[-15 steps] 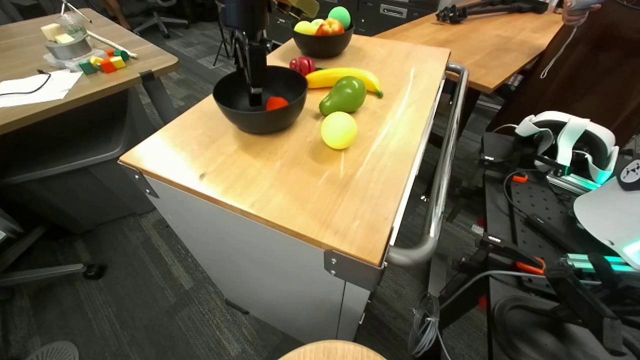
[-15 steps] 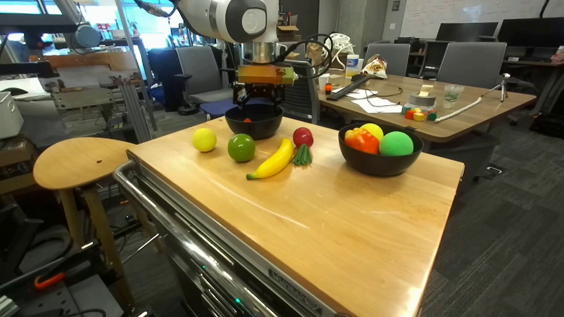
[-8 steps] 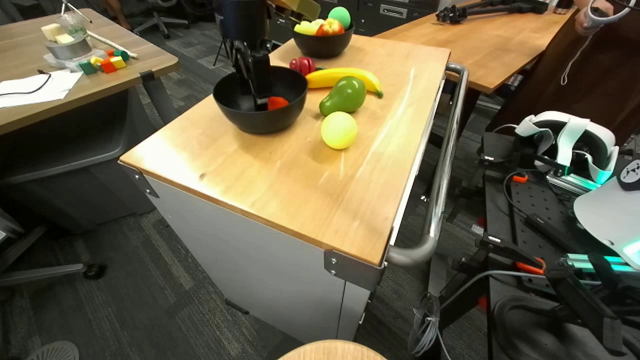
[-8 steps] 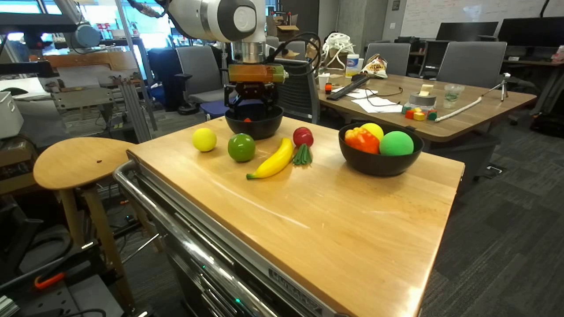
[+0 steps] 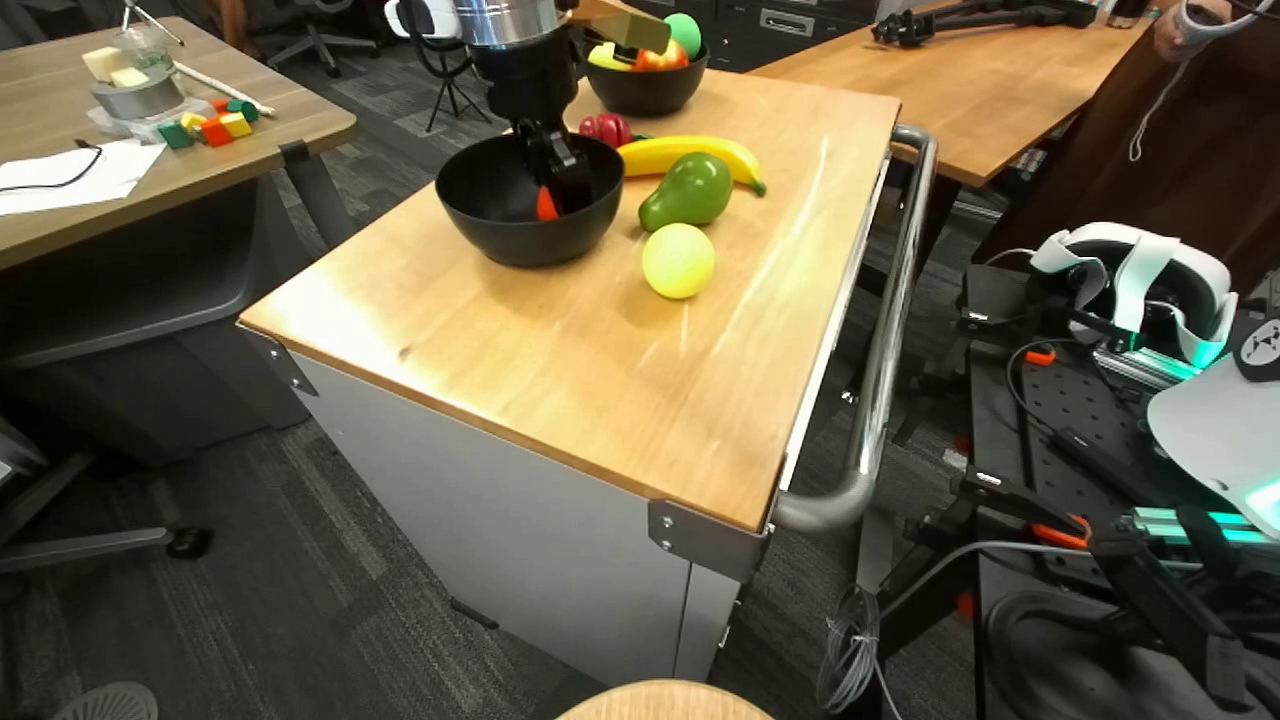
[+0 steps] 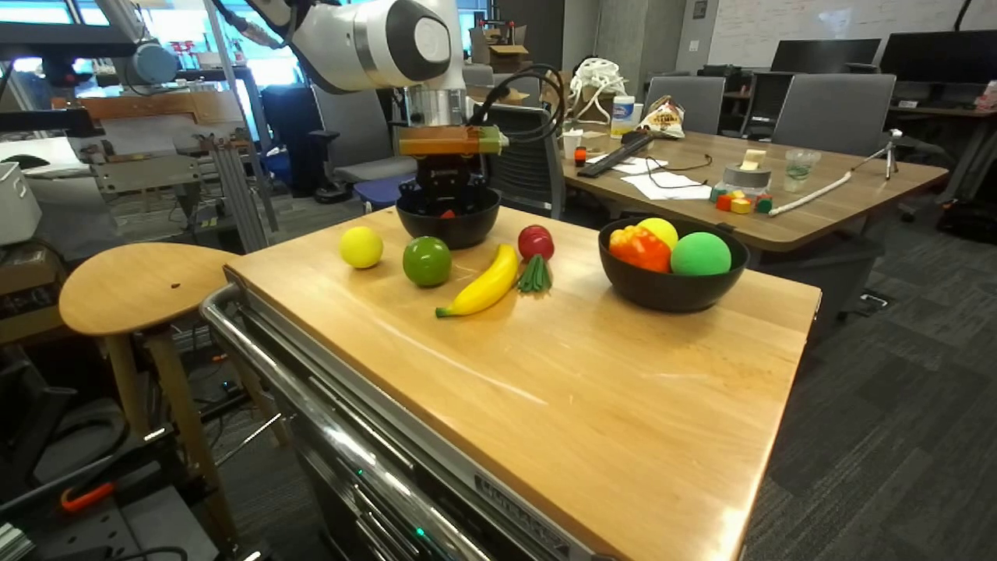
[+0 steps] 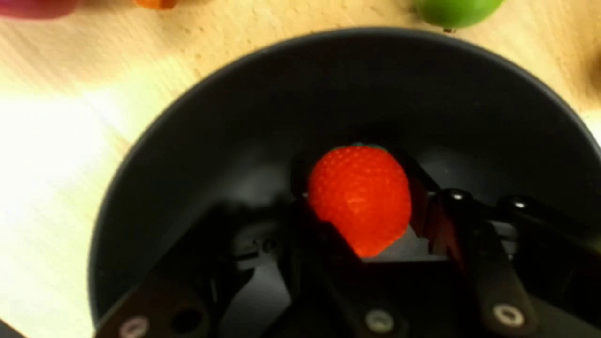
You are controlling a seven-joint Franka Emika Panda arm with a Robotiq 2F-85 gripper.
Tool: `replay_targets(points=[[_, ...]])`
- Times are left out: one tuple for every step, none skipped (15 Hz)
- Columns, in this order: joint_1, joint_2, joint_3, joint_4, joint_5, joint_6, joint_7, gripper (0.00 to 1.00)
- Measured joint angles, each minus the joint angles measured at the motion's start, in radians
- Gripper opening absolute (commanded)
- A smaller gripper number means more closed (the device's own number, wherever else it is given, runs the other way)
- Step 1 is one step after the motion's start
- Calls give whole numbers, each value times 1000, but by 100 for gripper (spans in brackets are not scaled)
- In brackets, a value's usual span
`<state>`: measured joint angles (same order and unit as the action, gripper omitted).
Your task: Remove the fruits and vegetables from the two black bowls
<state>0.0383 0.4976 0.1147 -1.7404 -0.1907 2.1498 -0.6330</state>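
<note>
Down inside the black bowl, the gripper is closing around a red strawberry, not yet gripping it. The wrist view shows nearly the whole strawberry: seedy skin, a thin green edge of leaves, the blunt tip. In both exterior views, gripper and bowl wall leave only a small patch of red. Whether it touches the bottom of the bowl I cannot tell. In an exterior view the green pear shows its narrow end, lying just beside the yellow ball; in an exterior view the pear faces the camera end-on and looks round. There, too, the green stalks of the radish bunch show in full beside the banana, while in an exterior view the banana hides most of them. The fuller bowl holds an orange-red pepper, a green ball and a yellow piece; in an exterior view the amber block above the gripper partly covers them. That same view has a white headset away from the table.
</note>
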Motion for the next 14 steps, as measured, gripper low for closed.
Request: replay_targets(points=[[0, -1, 0, 0, -3, -7, 2, 23], [1, -2, 1, 0, -5, -10, 2, 23], [2, -6, 5, -2, -8, -10, 0, 23], [4, -17, 13, -6, -17, -8, -11, 23], [8, -38, 24, -17, -26, -4, -26, 23], [13, -71, 38, -36, -31, 4, -44, 23], [21, -112, 54, -62, -31, 16, -61, 23], [28, -158, 70, -93, -31, 30, -77, 23], [36, -206, 87, -130, -30, 46, -95, 23], [44, -253, 105, -172, -27, 65, -115, 23], [51, -296, 122, -216, -18, 90, -141, 23], [58, -331, 135, -261, -6, 120, -174, 23], [63, -356, 145, -302, 18, 148, -217, 23], [68, -370, 150, -338, 43, 171, -259, 23]])
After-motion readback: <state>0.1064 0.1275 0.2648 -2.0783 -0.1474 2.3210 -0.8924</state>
